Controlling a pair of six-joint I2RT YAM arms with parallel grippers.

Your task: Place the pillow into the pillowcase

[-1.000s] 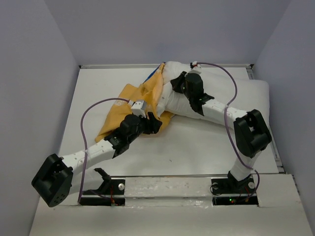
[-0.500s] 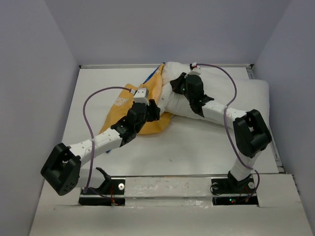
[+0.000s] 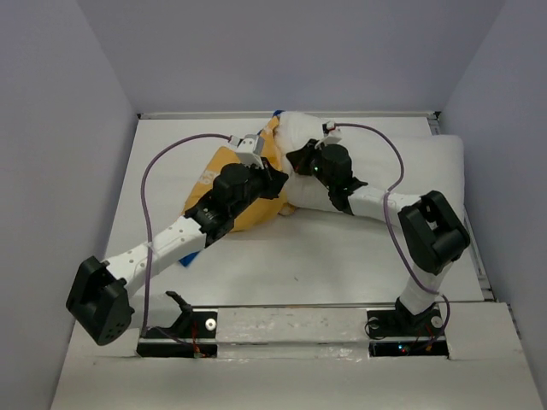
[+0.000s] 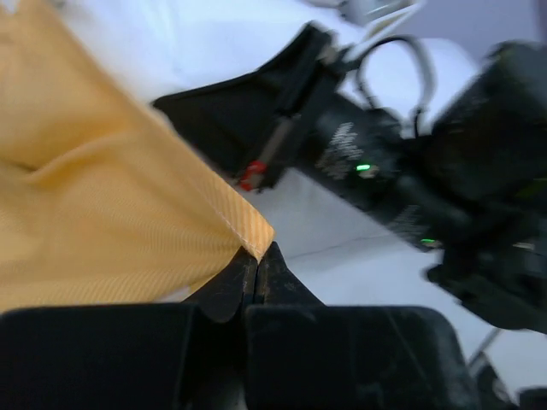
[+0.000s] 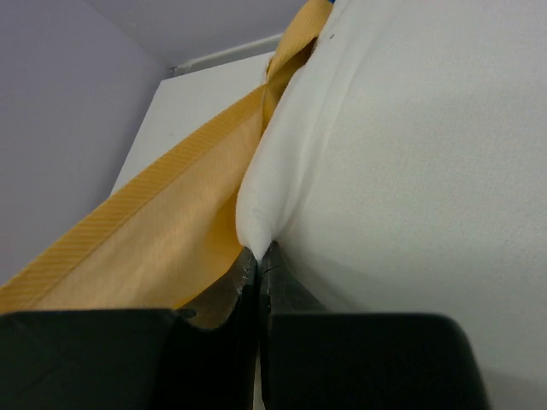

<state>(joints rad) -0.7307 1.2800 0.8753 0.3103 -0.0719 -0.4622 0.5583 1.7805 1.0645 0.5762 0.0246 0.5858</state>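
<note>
**1. Task items.** The pillow (image 3: 301, 135) lies at the 12 o'clock end of the table, against the far edge and stretching from the centre to the 3 o'clock edge. Its left flank sits inside the open mouth of the pillowcase (image 3: 220, 161). The pillowcase spreads from the pillow toward 8 o'clock, yellow-orange side up. A sliver of blue shows at its far tip. In the right wrist view the yellow hem (image 5: 179, 222) runs directly along the white fabric (image 5: 410, 154), touching it.

**2. Tools.** The right gripper (image 3: 295, 158) has its jaws pressed together on a fold of the pillow's white cloth, pinching it at the tips (image 5: 256, 256). The left gripper (image 3: 272, 175) has its jaws closed on a corner of the pillowcase hem (image 4: 94, 213), with the cloth nipped between the tips (image 4: 256, 256). The two grippers sit just beside each other at the pillowcase mouth. The left arm reaches in from 7 o'clock and the right arm from 4 o'clock.

**3. Surface.** The table (image 3: 342, 248) is flat and white. The right end of the pillow lies along the table's 3 o'clock edge. A metal mounting rail (image 3: 282, 325) carries both arm bases at 6 o'clock. A purple cable (image 3: 158, 188) loops above each arm.

**4. Room.** Plain pale grey-lilac walls (image 3: 299, 51) enclose the table at 9, 12 and 3 o'clock.
</note>
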